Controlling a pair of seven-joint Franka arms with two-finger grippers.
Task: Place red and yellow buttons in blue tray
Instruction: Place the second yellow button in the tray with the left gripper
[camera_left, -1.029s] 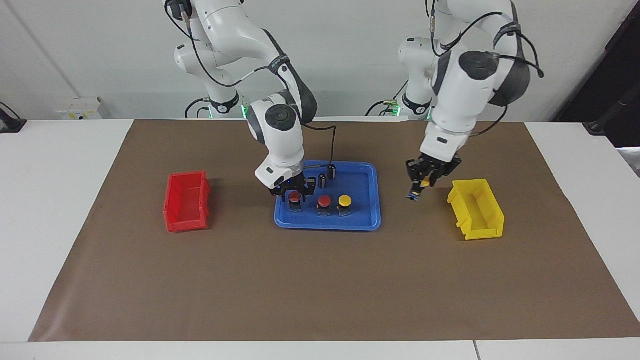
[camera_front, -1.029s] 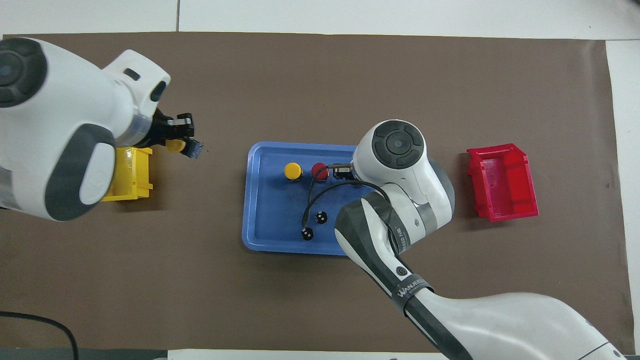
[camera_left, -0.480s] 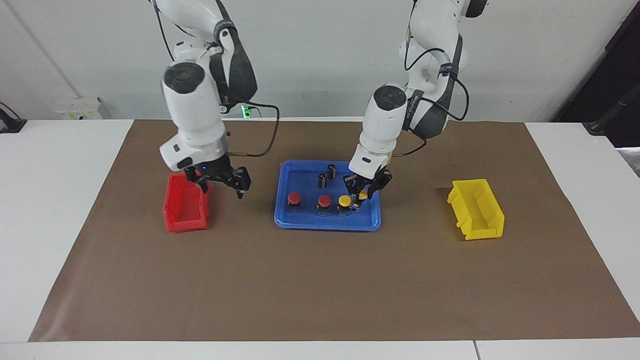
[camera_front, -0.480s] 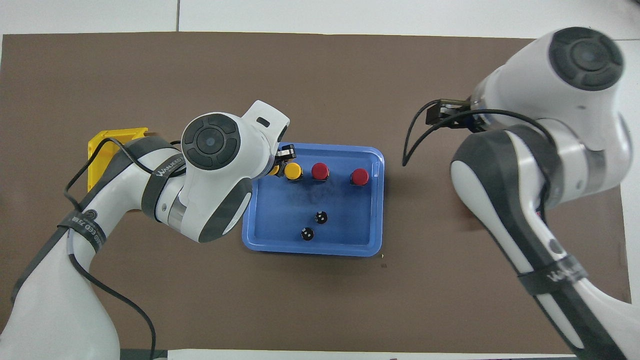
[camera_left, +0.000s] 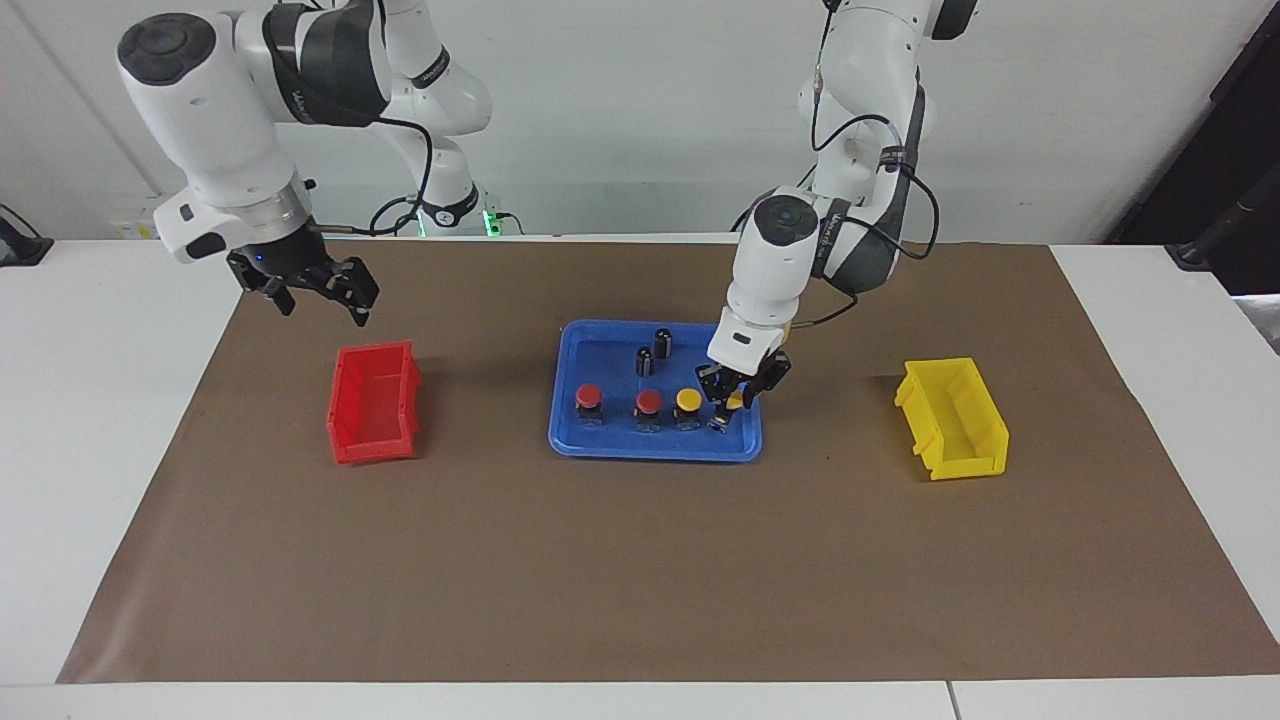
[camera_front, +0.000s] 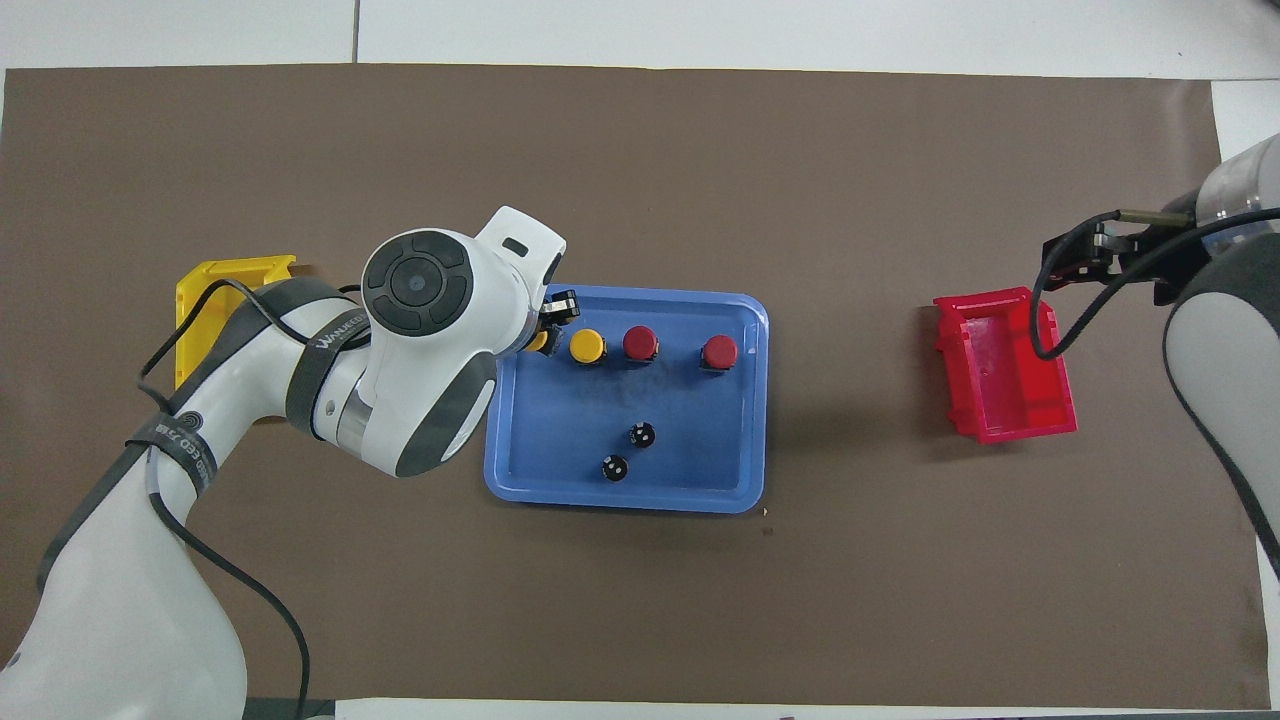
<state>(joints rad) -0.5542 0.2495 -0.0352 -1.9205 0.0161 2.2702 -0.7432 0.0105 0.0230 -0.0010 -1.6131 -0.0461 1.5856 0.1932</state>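
Facing view: we see the left gripper (camera_left: 737, 398) pinching a yellow button (camera_left: 733, 402) at the blue tray (camera_left: 655, 445)'s 3 o'clock end, beside three set buttons (camera_left: 641, 403). The right gripper (camera_left: 310, 290) hangs spread, up around 11 o'clock of the red bin (camera_left: 372, 405).

Two red buttons (camera_left: 589, 397), two yellow buttons (camera_left: 689, 401), two dark cylinders (camera_left: 662, 341), one blue tray (camera_left: 600, 446), two bins (camera_left: 372, 410)

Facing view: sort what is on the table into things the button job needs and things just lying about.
Part of the job:
- flat rectangular blue plastic tray
- two red-capped push buttons, standing in the tray
- yellow-capped push button, standing in the tray
- second yellow-capped button, in the left claw at the tray

Lying about:
- small red plastic bin
- small yellow plastic bin
- two dark capless cylinders in the tray
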